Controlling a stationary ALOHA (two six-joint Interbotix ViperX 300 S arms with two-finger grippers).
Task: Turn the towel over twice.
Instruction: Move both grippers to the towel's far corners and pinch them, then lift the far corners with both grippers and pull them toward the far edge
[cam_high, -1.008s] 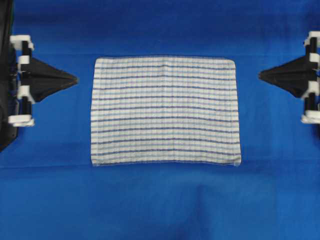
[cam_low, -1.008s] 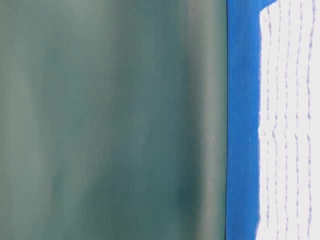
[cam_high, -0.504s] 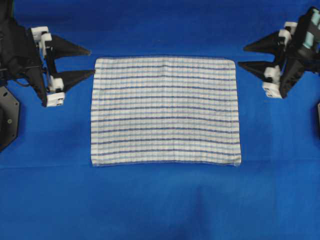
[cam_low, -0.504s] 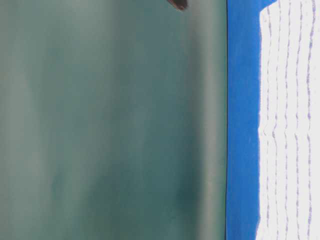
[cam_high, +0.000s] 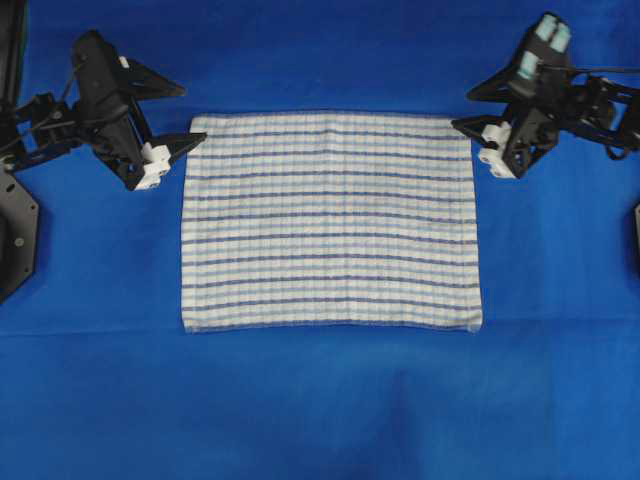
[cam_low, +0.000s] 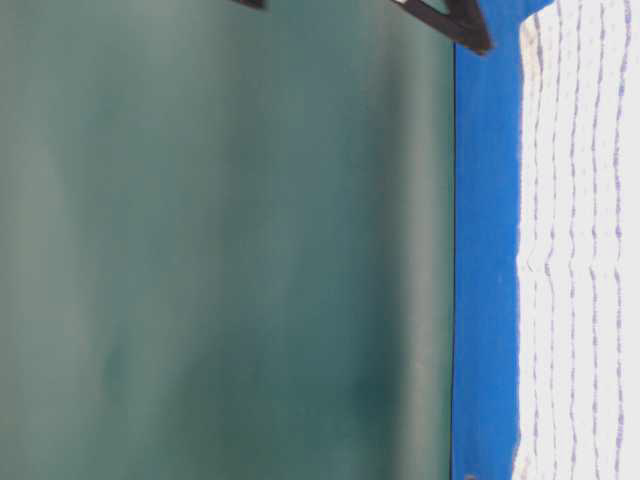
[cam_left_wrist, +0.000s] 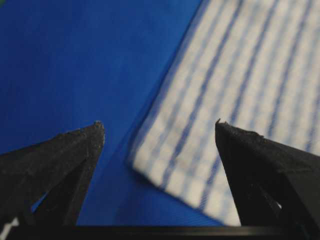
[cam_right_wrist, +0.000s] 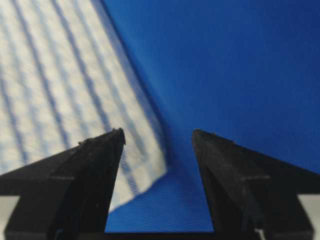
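- Towel (cam_high: 330, 220) flat, spread at table centre on blue table cover (cam_high: 320, 400); rectangular white woven cloth w/ thin dark- & pale-blue stripes, hemmed edges
- L gripper (cam_high: 190, 115) angled toward towel's far-left corner; jaws wide apart, empty; black pointed fingers (cam_left_wrist: 65, 155)
- R gripper (cam_high: 466, 110) by far-right corner, mirrored pose; jaws apart, nothing held

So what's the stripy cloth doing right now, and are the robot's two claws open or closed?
White woven towel with blue stripes: spread flat on the table, unfolded, not gripped.
Plain blue table covering: laid flat under the towel.
Left black claw: open, at the towel's far left corner, holding nothing.
Right black claw: open, at the towel's far right corner, holding nothing.
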